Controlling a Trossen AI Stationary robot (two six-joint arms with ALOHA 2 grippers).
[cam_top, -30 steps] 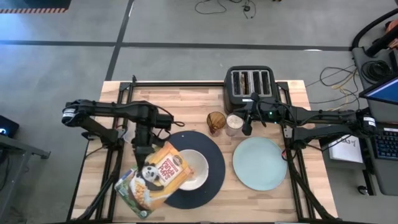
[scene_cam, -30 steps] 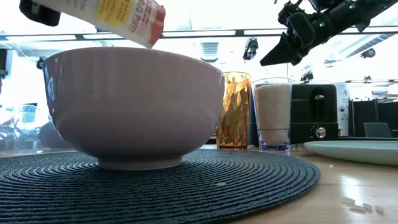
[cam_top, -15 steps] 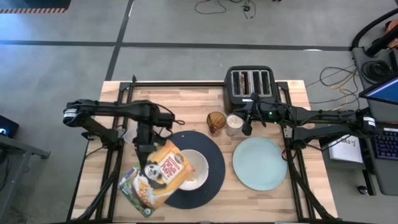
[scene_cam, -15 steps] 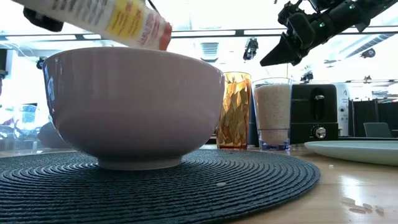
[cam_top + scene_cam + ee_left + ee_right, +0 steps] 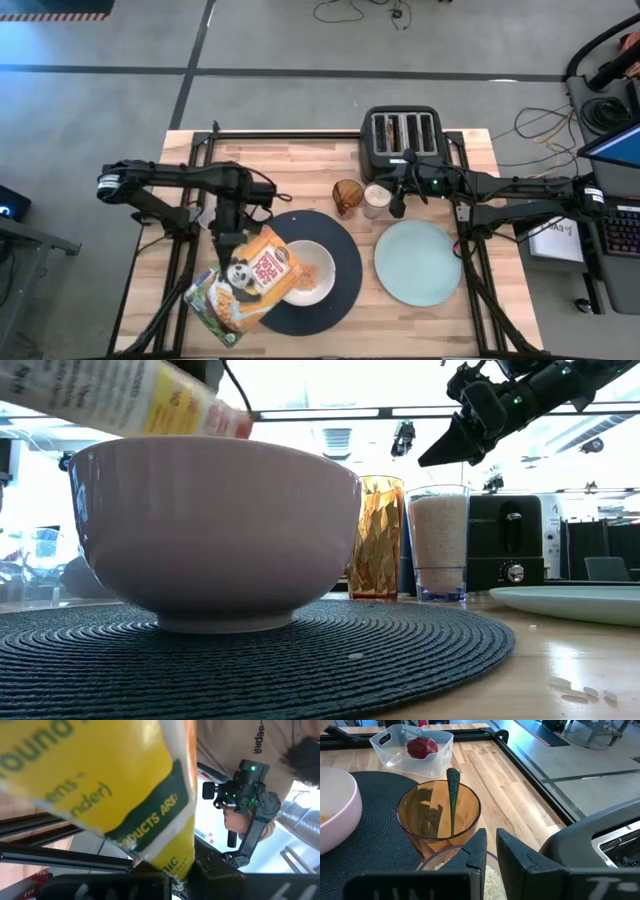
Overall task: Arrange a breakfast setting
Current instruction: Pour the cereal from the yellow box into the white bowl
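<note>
The cereal box (image 5: pixel 243 282) hangs from my left claw (image 5: pixel 228 240), clenched on its upper edge, and it has tipped further than a second ago, its open mouth still just above the rim of the white bowl (image 5: pixel 310 272). Cereal shows in the bowl now (a pale orange heap under the box's mouth). The bowl sits on the dark woven placemat, to the right of and below my left claw.

My right claw (image 5: pixel 398 205) has not moved; its fingers are nearly closed on nothing, and it hovers over the glass of white grains (image 5: pixel 377 199). Beside that stands the amber cup (image 5: pixel 347 194) with a green utensil (image 5: pixel 453 787) in it. The green plate (image 5: pixel 417 262) lies near that claw, the toaster (image 5: pixel 402 132) behind it, and the red fruit (image 5: pixel 421 747) sits in a clear tub (image 5: pixel 440 751) beyond the cup.
</note>
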